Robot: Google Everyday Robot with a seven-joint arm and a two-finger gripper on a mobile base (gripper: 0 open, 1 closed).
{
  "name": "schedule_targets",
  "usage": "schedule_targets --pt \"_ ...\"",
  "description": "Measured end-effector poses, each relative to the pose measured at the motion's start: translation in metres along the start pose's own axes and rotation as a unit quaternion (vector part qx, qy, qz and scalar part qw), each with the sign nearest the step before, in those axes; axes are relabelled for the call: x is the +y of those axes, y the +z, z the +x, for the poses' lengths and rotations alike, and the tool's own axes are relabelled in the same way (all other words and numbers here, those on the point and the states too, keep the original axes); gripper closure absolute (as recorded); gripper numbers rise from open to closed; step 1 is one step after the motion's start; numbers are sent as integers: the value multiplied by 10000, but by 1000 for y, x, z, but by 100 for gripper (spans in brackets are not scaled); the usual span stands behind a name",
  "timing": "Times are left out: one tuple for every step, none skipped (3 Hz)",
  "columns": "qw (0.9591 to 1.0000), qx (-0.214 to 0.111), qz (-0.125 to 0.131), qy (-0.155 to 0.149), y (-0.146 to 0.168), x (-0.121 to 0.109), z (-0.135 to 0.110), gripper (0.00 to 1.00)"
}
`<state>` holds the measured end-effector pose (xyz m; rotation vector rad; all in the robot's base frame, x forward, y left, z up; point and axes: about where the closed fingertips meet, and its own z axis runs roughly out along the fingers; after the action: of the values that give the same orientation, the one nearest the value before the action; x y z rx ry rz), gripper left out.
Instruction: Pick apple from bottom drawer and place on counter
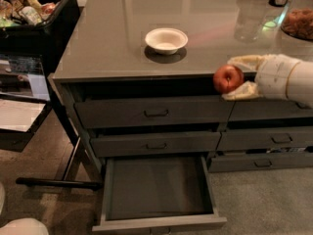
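The red apple (228,78) is held in my gripper (238,77), whose pale fingers (243,61) close above and below it. The gripper comes in from the right and holds the apple in front of the counter's front edge, at the height of the counter top. The counter (146,38) is a glossy grey top. The bottom drawer (157,187) of the left column is pulled out and its flat tray is empty.
A white bowl (166,40) sits on the counter left of the apple. A black bin of groceries (34,18) stands at the far left. A glass jar (299,18) and other items stand at the counter's far right. The upper handled drawers (155,112) are shut.
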<state>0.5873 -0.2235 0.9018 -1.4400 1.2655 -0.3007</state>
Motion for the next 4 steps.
schedule_targets --pt "9979 -363 143 515 27 -41 -37 100" --pt "9910 -614 -62 1188 67 -65 -54 100" --pt "9762 -614 -425 2038 102 -69 -41 100" --pt "9605 -338 -687 2675 122 -68 -18 100"
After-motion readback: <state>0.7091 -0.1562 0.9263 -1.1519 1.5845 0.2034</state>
